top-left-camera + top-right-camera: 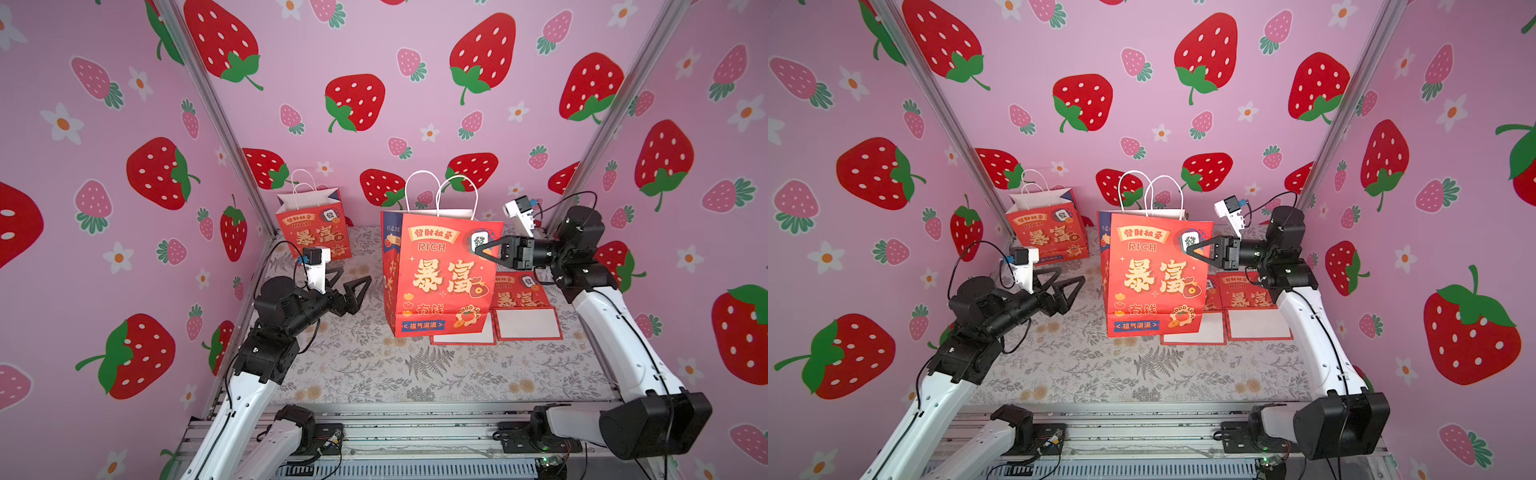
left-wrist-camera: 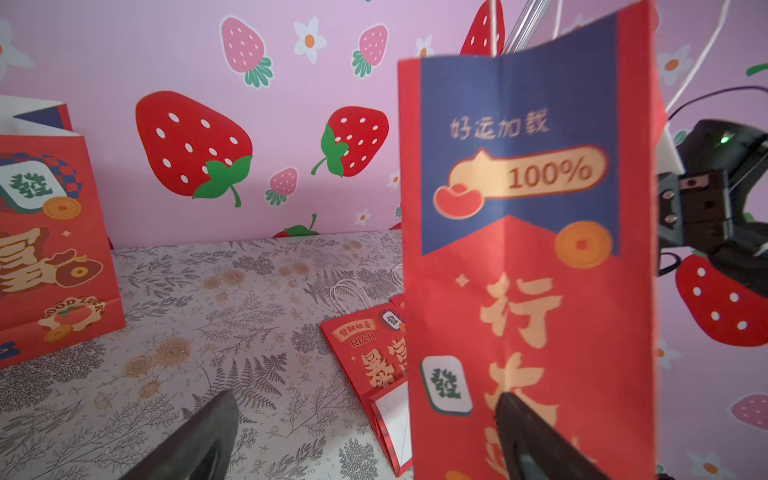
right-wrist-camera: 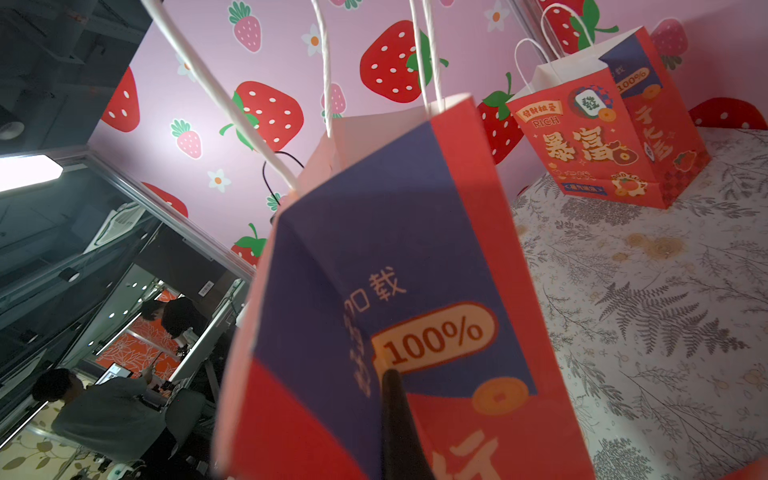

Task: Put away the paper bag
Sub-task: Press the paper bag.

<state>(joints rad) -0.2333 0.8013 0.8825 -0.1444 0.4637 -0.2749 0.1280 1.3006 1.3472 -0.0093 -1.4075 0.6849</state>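
Observation:
The paper bag (image 1: 440, 274) (image 1: 1154, 274) is red with gold characters, blue side panels and white cord handles. It hangs upright and opened out in the air over the middle of the table. My right gripper (image 1: 478, 250) (image 1: 1188, 250) is shut on the front edge of the bag's right side panel (image 3: 395, 270) near the top; in the right wrist view the gripper (image 3: 390, 374) shows as a single dark point on that panel's crease. My left gripper (image 1: 356, 274) (image 2: 365, 403) is open just left of the bag (image 2: 528, 249), a little apart from it, holding nothing.
A second bag of the same print (image 1: 313, 232) (image 3: 602, 137) stands in the back left corner. Two flattened bags (image 1: 523, 307) (image 2: 365, 353) lie on the flowered table (image 1: 374, 365) behind and right of the hanging bag. Strawberry-print walls close in the back and both sides.

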